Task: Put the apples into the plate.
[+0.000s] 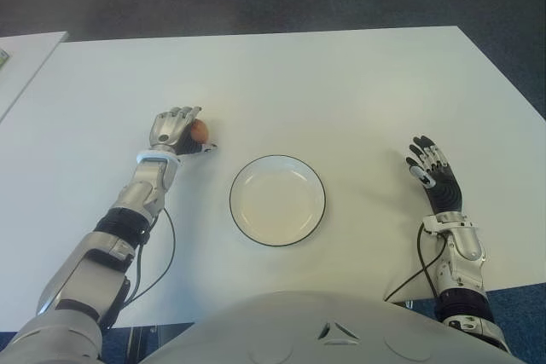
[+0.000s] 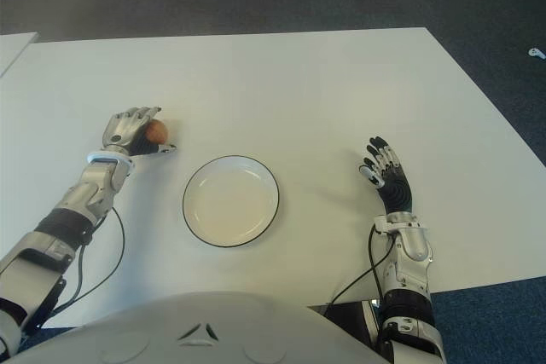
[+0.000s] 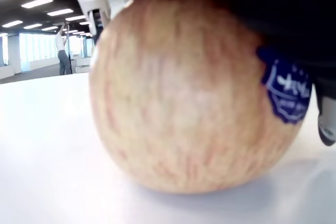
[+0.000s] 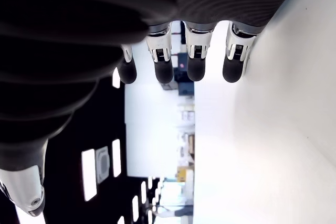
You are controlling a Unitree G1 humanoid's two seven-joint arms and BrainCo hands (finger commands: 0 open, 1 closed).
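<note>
One apple (image 1: 199,130) is seen on the white table (image 1: 341,91), left of the empty plate (image 1: 317,202), with the left hand (image 1: 175,131) curled over it and its fingers wrapped around the top. The fruit is judged rigid, moderately heavy and smooth-skinned, so a wrap around its widest girth is advised over a fingertip pinch. The right hand (image 2: 386,173) is seen right of the plate, fingers spread and holding nothing.

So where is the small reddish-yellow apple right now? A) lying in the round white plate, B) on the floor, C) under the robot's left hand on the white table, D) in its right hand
C: the left hand curls over the apple beside the empty plate.
</note>
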